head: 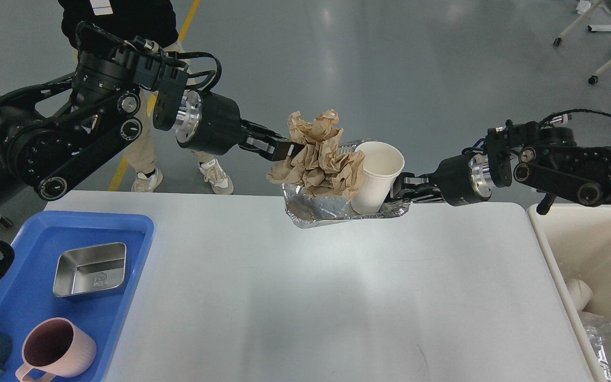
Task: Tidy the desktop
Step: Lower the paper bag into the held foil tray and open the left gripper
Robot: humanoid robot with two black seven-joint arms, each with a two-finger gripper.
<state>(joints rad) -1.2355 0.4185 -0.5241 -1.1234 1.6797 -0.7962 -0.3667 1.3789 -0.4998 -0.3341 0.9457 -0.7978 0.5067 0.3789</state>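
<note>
A: Nearest us, a pink mug (56, 351) sits in the blue tray (125, 297) with a steel pan (91, 269) behind it, at the tabletop's (305, 286) left end. What about the tools?

B: Both are up past the far edge. The right tool (398, 188) is clamped on the rim of a foil tray (332, 209), which carries a paper cup (377, 178) and is held above the far edge rather than resting flat, as far as I can judge. The left tool (289, 150) is closed on a wad of brown paper (319, 156) standing in that tray.

A: And the risk?

B: The foil is thin and held from one end, so it could sag or fold; then the cup tips out. If the arms move out of step, the paper could tear, or drag the tray from the right tool. A person (146, 159) also stands just beyond the far edge, close to the left arm.

A: Room to move?

B: Plenty. The white tabletop spreads wide below both arms, bare across its middle and front. A beige bin (592, 249) sits just beside its right edge, under the right arm, so I judge a swing to the right to be short. The blue tray overhangs the left edge, well apart from the load.
</note>
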